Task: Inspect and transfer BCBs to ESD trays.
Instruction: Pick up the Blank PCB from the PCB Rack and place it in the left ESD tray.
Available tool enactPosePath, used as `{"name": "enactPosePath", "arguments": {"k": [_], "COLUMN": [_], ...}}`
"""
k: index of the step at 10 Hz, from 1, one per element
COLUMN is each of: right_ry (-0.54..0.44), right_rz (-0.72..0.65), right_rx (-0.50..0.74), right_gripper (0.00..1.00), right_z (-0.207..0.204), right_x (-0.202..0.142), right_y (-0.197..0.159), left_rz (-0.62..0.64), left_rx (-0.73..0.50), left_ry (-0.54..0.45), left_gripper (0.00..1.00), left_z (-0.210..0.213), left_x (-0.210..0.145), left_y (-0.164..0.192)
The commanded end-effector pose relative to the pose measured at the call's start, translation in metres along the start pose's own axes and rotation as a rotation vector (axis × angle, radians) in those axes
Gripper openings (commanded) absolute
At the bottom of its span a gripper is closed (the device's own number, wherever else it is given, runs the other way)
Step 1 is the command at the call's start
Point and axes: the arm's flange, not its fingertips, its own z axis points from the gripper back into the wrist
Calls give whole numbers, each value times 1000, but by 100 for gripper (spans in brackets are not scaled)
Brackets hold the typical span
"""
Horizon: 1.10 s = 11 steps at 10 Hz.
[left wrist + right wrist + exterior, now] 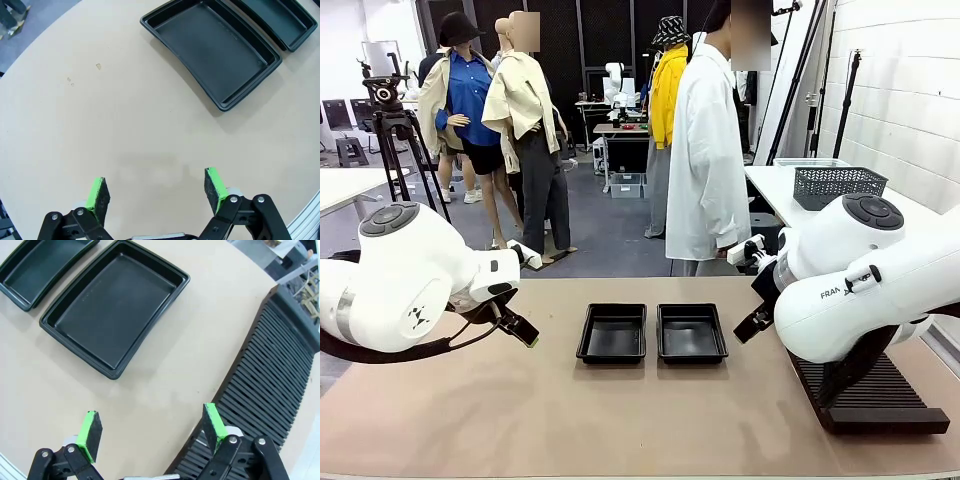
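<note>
While both arms hang poised over the desk (620, 425), nothing is in hand. Over on the left, the left pincer (156, 187) hovers above bare desk, green pads spread wide, gripping nothing at all. Moving in, the left tray (612, 359) and right tray (692, 359) sit just beside each other mid-desk, long sides facing, both empty and glossy. Beyond them, at the far side, a person (705, 170) in white stands side-on. Now the right: the right pincer (151, 429) hangs just as wide open, also empty, over the strip of desk between the right tray and the ribbed rack (870, 400), whose visible slots look bare. My read: this is the very start, with not one board placed. To do it well, I'd take each board by its edges, keep it level, turn it slowly enough to check it, then lower it well inside the flared rim before letting go. Release from too high and it may skid onto that rim.
</note>
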Motion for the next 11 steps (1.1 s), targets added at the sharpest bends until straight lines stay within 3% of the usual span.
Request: {"name": "enactPosePath", "arguments": {"k": [1,11], "right_ry": [0,0], "right_rz": [0,0], "right_rx": [0,0], "right_gripper": [100,100], "right_z": [0,0], "right_x": [0,0], "right_y": [0,0], "left_rz": [1,1], "left_rx": [0,0], "left_ry": [0,0], "left_gripper": [100,100], "left_z": [0,0], "left_x": [0,0], "left_y": [0,0]}}
